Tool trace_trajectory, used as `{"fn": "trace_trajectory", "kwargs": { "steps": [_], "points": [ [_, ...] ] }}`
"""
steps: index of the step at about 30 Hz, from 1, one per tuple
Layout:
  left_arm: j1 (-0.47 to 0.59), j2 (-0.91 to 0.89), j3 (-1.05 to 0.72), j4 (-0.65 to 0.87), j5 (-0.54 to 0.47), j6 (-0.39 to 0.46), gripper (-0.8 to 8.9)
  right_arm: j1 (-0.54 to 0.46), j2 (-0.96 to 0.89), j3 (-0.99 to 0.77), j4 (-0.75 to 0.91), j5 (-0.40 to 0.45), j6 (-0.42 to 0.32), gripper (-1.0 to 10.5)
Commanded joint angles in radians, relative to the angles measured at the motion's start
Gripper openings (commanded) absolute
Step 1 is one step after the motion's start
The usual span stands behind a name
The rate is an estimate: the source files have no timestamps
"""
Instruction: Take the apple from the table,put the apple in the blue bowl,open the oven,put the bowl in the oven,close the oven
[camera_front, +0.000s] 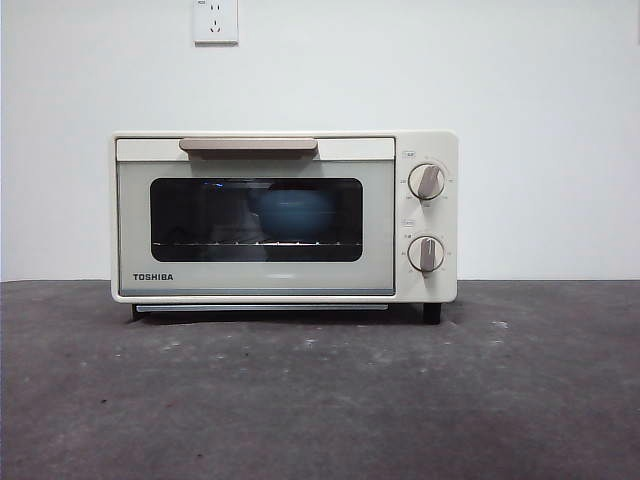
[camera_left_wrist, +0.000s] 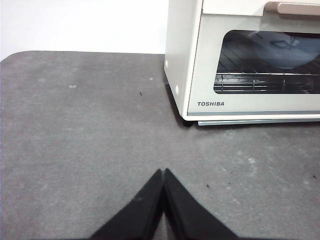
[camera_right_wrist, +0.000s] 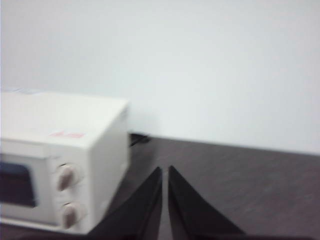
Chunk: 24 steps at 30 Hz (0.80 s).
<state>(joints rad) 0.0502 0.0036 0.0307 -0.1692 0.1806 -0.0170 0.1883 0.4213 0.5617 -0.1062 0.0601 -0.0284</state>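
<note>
The cream-white oven (camera_front: 285, 216) stands at the middle of the dark grey table (camera_front: 320, 400) with its door closed. Through the dark glass window the blue bowl (camera_front: 290, 215) shows on the wire rack inside. It also shows in the left wrist view, the blue bowl (camera_left_wrist: 292, 50) behind the oven (camera_left_wrist: 240, 65) window. The apple is hidden from view. My left gripper (camera_left_wrist: 163, 172) is shut and empty, low over the table to the oven's left front. My right gripper (camera_right_wrist: 164, 170) is shut and empty, off the oven's (camera_right_wrist: 60, 170) knob side, raised. Neither arm appears in the front view.
A white wall with a power socket (camera_front: 215, 20) rises behind the oven. Two round knobs (camera_front: 427, 182) sit on the oven's right panel. A dark cable (camera_right_wrist: 140, 139) lies behind the oven. Bare table stretches in front of and on both sides of the oven.
</note>
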Motion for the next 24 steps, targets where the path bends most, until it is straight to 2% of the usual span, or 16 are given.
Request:
{"fn": "trace_trajectory", "kwargs": {
  "steps": [1, 7, 12, 24],
  "points": [
    [0.003, 0.0, -0.024, 0.005, -0.002, -0.003, 0.07, -0.067, -0.038, -0.047, 0.01, -0.021, -0.053, 0.1],
    [0.003, 0.0, -0.024, 0.005, -0.002, -0.003, 0.07, -0.16, -0.14, -0.227, 0.149, -0.042, -0.05, 0.1],
    [0.003, 0.0, -0.024, 0.005, -0.002, -0.003, 0.08, -0.171, -0.229, -0.373, 0.235, -0.042, -0.026, 0.1],
    [0.003, 0.0, -0.024, 0.005, -0.002, -0.003, 0.07, -0.171, -0.358, -0.552, 0.22, -0.034, 0.041, 0.1]
  ]
}}
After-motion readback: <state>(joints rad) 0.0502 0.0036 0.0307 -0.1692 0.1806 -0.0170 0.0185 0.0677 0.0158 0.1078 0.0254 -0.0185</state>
